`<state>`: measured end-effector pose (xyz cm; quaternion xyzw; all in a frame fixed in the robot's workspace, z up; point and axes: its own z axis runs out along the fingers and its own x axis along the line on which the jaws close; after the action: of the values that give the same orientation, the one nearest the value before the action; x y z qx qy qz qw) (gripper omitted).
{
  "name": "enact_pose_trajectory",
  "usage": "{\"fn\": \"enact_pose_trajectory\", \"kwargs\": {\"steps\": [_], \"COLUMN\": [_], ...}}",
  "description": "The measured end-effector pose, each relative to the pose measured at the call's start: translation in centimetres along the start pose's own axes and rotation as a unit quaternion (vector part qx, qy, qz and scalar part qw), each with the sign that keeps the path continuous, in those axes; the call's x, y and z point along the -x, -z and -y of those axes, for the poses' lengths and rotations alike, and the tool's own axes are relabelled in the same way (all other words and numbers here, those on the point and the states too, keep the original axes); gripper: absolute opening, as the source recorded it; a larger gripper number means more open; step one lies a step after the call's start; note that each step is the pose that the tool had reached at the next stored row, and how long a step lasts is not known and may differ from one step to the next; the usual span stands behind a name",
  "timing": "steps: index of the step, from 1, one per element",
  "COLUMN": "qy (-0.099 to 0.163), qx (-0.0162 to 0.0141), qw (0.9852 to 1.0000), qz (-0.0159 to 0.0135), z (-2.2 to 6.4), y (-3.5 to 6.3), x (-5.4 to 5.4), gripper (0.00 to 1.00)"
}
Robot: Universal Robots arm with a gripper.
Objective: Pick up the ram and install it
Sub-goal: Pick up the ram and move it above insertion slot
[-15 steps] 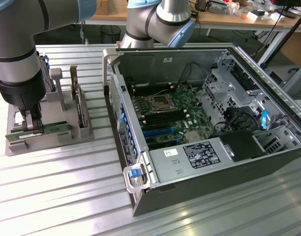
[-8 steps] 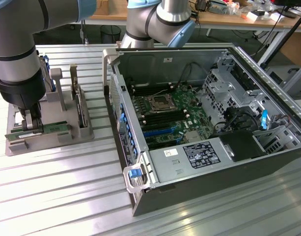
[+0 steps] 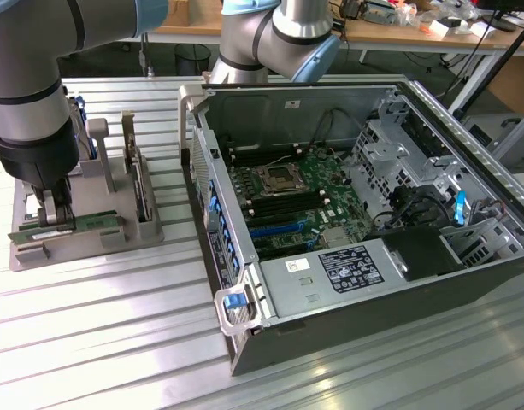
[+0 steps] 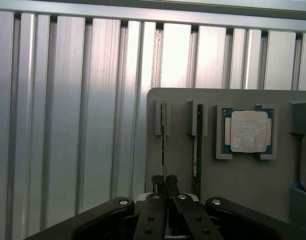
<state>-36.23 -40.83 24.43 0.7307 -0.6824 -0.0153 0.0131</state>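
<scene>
ribbed aluminium bench (image 4: pixel 68 125) carries a matte grey moulded holder (image 4: pixel 242 182) whose slots stand the boards on edge, so a thin top edge is there to grab from above. the claw (image 4: pixel 165 184) is pressed together, pinching the ram (image 4: pixel 163 135), a thin flat green stick upright in its slot at the exterior view's left. just beside it, the second stick (image 4: pixel 198 145) sits in its own slot, then the square silver processor (image 4: pixel 249 131) flat in a recess. the open sheet-metal case (image 3: pixel 347 337) lies well apart at the exterior view's right, motherboard (image 3: pixel 304 192) face up for access.
</scene>
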Motion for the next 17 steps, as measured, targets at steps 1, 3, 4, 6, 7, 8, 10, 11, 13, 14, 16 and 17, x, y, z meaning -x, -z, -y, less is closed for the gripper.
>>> {"fn": "enact_pose_trajectory", "kwargs": {"steps": [1,3,4,6,7,8,10,11,13,14,16,17], "qy": [0.000,0.000,0.000,0.000,0.000,0.000,0.000,0.000,0.000,0.000,0.000,0.000], "qx": [0.0000,0.0000,0.0000,0.0000,0.0000,0.0000,0.0001,0.0000,0.0000,0.0000,0.0000,0.0000], "qw": [1.0000,1.0000,1.0000,1.0000,1.0000,1.0000,1.0000,1.0000,1.0000,1.0000,1.0000,1.0000], "qz": [0.0000,0.0000,0.0000,0.0000,0.0000,0.0000,-0.0001,0.0000,0.0000,0.0000,0.0000,0.0000], "z": [0.00,0.00,0.00,-0.01,-0.01,-0.01,-0.01,0.00,-0.01,-0.01,-0.01,-0.01], "y": [0.03,0.11,0.13,0.21,0.23,0.24,0.33,0.39,0.44,0.44,0.47,0.51], "x": [0.00,0.00,0.00,0.00,0.00,0.00,0.00,0.00,0.00,0.00,0.00,0.00], "gripper": [0.12,0.12,0.12,0.12,0.12,0.12,0.12,0.12,0.12,0.12,0.12,0.12]}}
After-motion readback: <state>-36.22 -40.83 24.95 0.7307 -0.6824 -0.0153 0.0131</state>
